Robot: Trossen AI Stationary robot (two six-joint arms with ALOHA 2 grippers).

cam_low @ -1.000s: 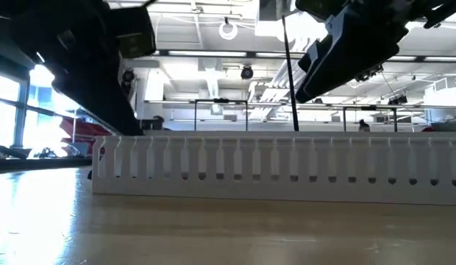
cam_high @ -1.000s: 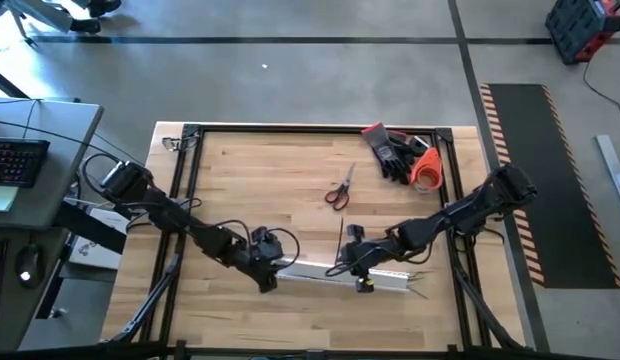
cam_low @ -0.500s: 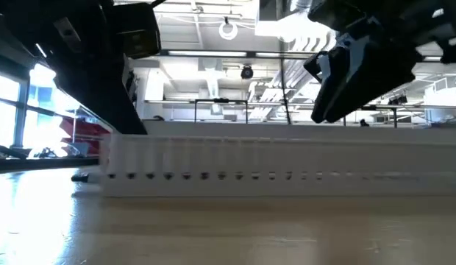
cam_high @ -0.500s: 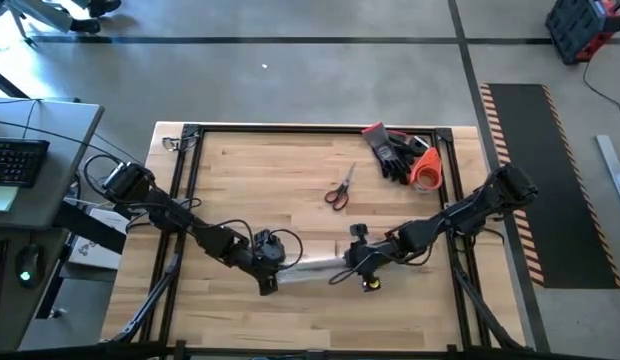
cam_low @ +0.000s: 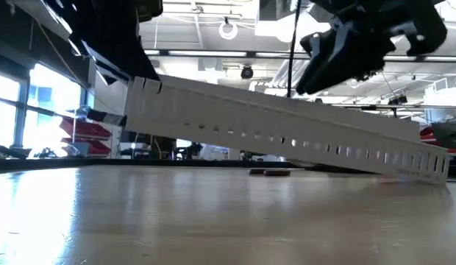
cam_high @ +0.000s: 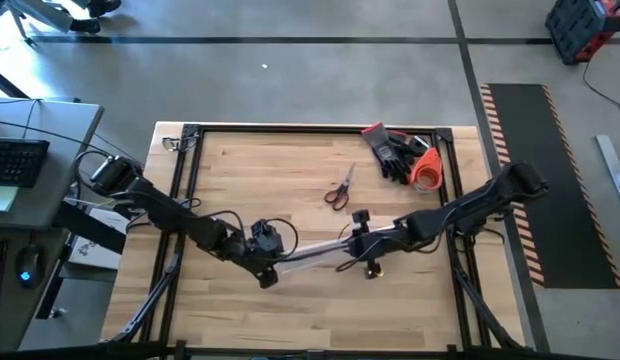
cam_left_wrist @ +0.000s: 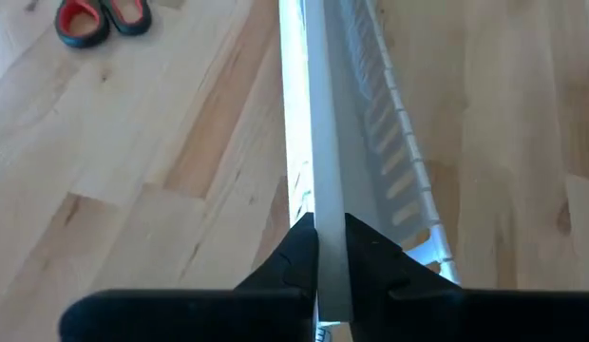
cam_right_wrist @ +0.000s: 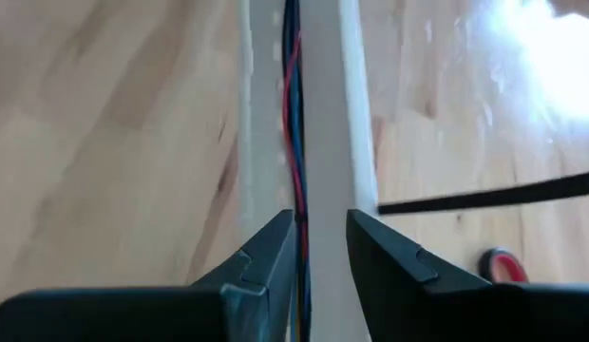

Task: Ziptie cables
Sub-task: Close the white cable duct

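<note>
Left gripper (cam_left_wrist: 331,249) fingers clamped on duct (cam_low: 287,132) wall, duct tilted off surface (cam_high: 290,170), right gripper (cam_right_wrist: 321,242) fingers narrow around cables (cam_right_wrist: 293,114)

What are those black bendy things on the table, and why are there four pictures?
Those are two robot arms, each ending in a two-finger pincer. One camera looks straight down from above, one sits low at table height, and one rides on each arm's wrist, so you see the same moment four ways.

The left pincer is shut on one wall of a long white plastic channel with comb-like slots and has lifted that end, so in the low view the channel slopes down to the table. The right pincer is partly open over the channel farther along. Thin dark wires, with a red one among them, run inside it.

On the wooden table also lie red-handled scissors, dark gloves and something orange.
</note>
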